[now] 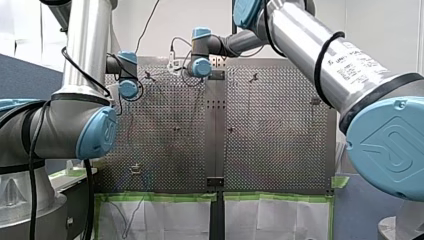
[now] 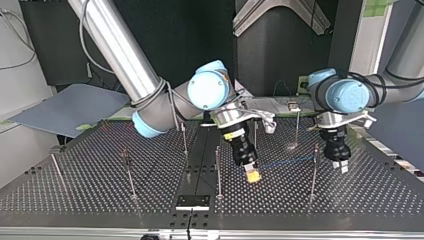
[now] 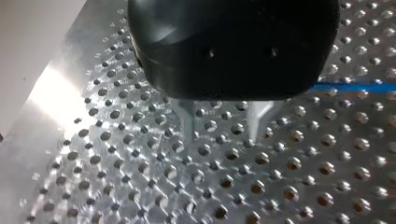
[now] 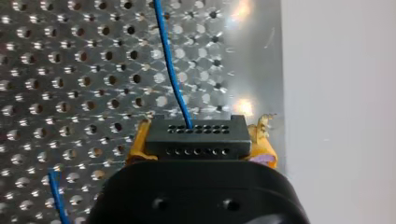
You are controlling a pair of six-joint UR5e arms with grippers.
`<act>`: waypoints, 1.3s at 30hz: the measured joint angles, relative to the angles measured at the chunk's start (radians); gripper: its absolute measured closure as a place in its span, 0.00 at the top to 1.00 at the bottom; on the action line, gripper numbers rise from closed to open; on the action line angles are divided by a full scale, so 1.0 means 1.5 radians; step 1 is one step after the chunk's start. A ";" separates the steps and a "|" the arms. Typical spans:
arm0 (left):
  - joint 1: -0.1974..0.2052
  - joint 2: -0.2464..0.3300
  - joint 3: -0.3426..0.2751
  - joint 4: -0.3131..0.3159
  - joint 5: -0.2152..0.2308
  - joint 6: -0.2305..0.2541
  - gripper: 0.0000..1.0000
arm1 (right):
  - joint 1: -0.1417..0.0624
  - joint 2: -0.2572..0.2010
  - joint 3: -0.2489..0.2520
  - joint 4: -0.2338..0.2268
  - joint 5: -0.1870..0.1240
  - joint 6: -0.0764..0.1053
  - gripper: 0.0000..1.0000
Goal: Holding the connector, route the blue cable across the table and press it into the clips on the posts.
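In the right wrist view my right gripper (image 4: 198, 147) is shut on a black connector (image 4: 196, 135) between yellow pads (image 4: 140, 144). The blue cable (image 4: 170, 70) leaves the connector and runs ahead over the perforated plate. In the top view that gripper (image 2: 253, 175) hangs low near the table's middle, and the blue cable (image 2: 287, 162) stretches from it to a post (image 2: 314, 167) at the view's right. My left gripper (image 2: 341, 166) hovers just beyond that post. Its metal fingers (image 3: 187, 123) stand open with nothing between them, and the cable (image 3: 355, 87) passes beside it.
Several thin posts stand on the perforated table (image 2: 75, 195): one (image 2: 218, 170) just beside my right gripper, others (image 2: 130, 172) toward the top view's left and further back (image 2: 297, 122). A black plate (image 2: 192, 202) lies at the near edge. Green tape (image 1: 160, 197) lines the table's front edge.
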 joint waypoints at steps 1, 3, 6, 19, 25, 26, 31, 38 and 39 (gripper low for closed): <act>-0.001 0.003 -0.002 -0.007 -0.006 0.000 1.00 | 0.000 0.002 0.000 0.002 0.001 0.000 0.00; -0.003 0.009 -0.008 -0.018 -0.016 -0.001 1.00 | 0.000 0.007 0.000 0.008 0.004 0.000 0.00; -0.003 0.025 -0.021 -0.037 -0.024 -0.008 1.00 | 0.000 0.017 0.001 0.019 0.013 0.002 0.00; -0.011 0.104 -0.098 -0.079 0.039 -0.063 1.00 | -0.005 0.028 0.027 0.029 0.044 0.011 0.00; -0.017 0.138 -0.124 -0.107 0.044 -0.068 1.00 | -0.007 0.029 0.050 0.029 0.051 0.013 0.00; -0.018 0.144 -0.127 -0.110 0.044 -0.069 1.00 | -0.009 0.029 0.055 0.029 0.051 0.014 0.00; -0.021 0.174 -0.141 -0.118 0.045 -0.074 1.00 | -0.014 0.029 0.067 0.030 0.052 0.017 0.00; -0.025 0.211 -0.172 -0.115 0.052 -0.076 1.00 | -0.024 0.029 0.076 0.032 0.052 0.020 0.00; -0.026 0.216 -0.177 -0.114 0.056 -0.076 1.00 | -0.025 0.029 0.077 0.032 0.052 0.020 0.00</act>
